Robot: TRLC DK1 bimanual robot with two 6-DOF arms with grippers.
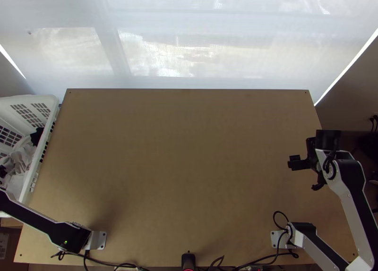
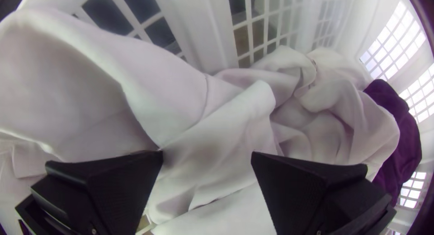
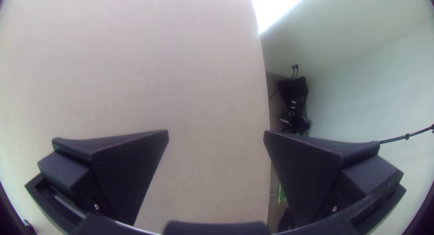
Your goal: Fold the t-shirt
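Light wooden table (image 1: 189,153), backlit sheer white curtain (image 1: 146,54) beyond its far edge; pale wall (image 3: 375,104) at right

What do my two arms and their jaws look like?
Left arm and right arm: white and black links. A green light marks the left one's base; black cable loops at the right one's wrist. Both pairs of jaws: wide, flat, black.

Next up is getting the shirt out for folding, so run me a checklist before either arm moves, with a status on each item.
1. Left end effector open: ok.
2. White cloth laid flat for folding: not ok, it lies bunched in the basket.
3. T-shirt identified in the pile: cannot tell.
4. White cloth separate from the purple cloth: cannot tell.
5. Right end effector open above the table: ok.
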